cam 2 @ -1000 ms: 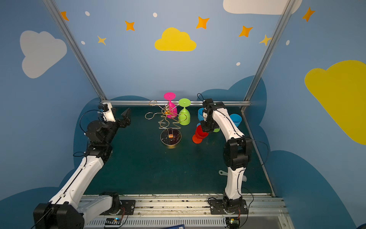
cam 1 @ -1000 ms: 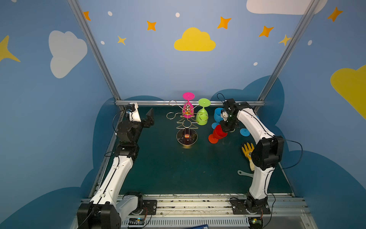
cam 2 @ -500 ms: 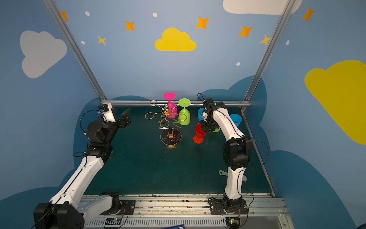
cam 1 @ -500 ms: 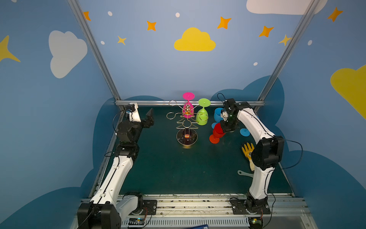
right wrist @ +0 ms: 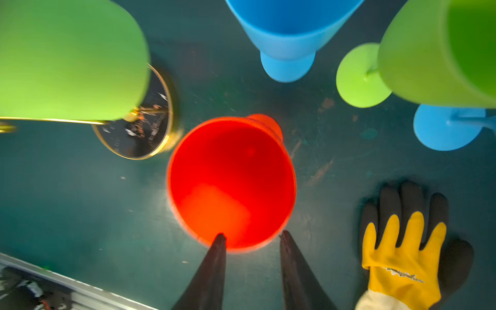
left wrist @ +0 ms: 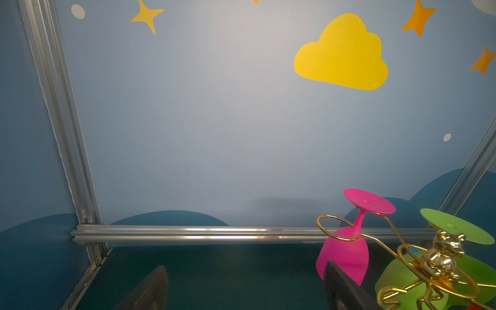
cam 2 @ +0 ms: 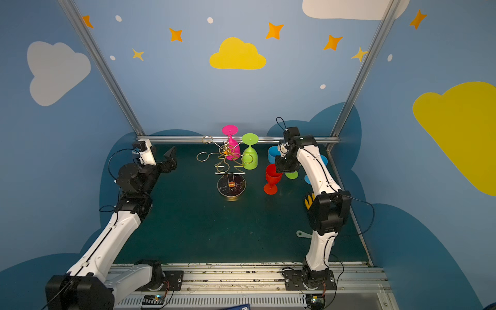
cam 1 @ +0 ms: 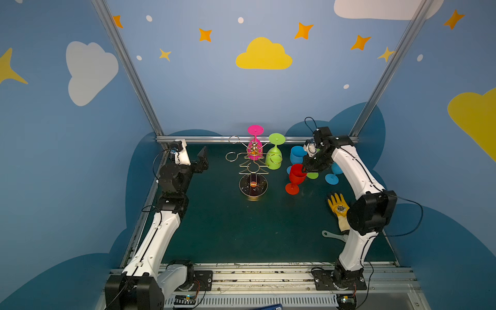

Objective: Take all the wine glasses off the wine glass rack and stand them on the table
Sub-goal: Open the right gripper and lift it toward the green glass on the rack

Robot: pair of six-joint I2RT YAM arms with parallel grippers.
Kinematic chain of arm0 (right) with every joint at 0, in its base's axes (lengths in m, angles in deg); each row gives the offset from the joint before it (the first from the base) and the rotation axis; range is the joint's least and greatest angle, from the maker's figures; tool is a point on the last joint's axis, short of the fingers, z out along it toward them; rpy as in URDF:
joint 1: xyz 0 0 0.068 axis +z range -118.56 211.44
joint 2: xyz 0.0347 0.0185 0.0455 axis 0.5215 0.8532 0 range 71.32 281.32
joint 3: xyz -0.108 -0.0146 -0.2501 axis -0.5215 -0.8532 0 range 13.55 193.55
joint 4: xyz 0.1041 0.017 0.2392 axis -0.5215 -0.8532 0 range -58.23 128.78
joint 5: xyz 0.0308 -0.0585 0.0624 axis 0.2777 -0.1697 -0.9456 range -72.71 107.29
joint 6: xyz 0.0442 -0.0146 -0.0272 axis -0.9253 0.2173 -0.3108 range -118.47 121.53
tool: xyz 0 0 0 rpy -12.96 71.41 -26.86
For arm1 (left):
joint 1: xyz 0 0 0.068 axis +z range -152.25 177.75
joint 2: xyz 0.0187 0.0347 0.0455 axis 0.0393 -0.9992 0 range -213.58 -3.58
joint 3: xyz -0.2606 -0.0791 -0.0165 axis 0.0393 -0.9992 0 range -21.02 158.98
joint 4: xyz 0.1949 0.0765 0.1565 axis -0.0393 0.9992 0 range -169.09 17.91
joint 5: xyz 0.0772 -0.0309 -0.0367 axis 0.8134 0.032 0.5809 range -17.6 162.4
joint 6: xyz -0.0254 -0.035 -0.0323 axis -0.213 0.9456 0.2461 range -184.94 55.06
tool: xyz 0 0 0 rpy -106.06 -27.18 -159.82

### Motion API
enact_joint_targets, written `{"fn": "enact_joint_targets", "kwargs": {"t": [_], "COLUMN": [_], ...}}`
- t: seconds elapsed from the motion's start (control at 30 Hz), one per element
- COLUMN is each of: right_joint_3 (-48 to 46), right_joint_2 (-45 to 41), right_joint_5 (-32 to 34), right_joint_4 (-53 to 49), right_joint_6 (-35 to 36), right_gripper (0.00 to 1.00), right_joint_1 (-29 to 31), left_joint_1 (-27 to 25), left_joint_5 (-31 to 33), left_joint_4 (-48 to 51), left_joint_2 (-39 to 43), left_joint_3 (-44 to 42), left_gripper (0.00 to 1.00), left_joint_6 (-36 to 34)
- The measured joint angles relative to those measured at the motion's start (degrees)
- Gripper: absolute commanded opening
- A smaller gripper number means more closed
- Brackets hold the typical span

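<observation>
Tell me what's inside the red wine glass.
Nothing: in the right wrist view the red wine glass shows a bare red bowl. One finger of the right gripper overlaps its rim, hiding a sliver of wall there.

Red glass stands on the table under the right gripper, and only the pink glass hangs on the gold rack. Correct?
Not quite. Two glasses hang upside down on the wine glass rack: the pink glass and a green glass, as both top views show. The red glass does stand on the table under the right gripper.
</observation>
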Motion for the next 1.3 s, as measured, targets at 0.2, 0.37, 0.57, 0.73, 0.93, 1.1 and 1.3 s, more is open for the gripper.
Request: {"fn": "enact_joint_targets", "kwargs": {"t": [0.2,0.37,0.57,0.73,0.93,1.1,1.3], "right_joint_3": [-5.25,-22.45,-27.41,-26.10,-22.25,-19.04,-14.97], "right_joint_2": [-10.05,-21.38,-21.51,-17.35,-11.61,-8.24,-4.55], "right_joint_5": [-7.63,-16.46,-22.03,-26.45,-28.06,-28.33,-28.46], "right_joint_4": [7.52,27.47,42.25,51.01,55.12,57.07,58.34], "right_joint_6": [-2.56,-8.39,-16.15,-22.08,-25.97,-28.04,-29.81], "right_gripper": [0.40,0.48,0.55,0.57,0.57,0.57,0.57], "right_joint_1": [-2.71,-4.13,-4.31,-4.17,-2.60,-0.92,0.35], "left_joint_1": [0.00,0.04,0.15,0.15,0.22,0.22,0.24], "left_joint_5": [0.09,0.15,0.26,0.26,0.39,0.42,0.42], "left_joint_4": [0.00,-0.02,0.00,0.00,0.00,0.00,0.00], "left_joint_2": [0.00,0.00,0.02,0.04,0.13,0.13,0.13], "left_joint_3": [0.00,0.00,0.00,0.00,0.00,-0.02,-0.02], "left_gripper": [0.89,0.90,0.90,0.90,0.90,0.90,0.90], "left_joint_6": [0.00,0.13,0.22,0.31,0.33,0.33,0.37]}}
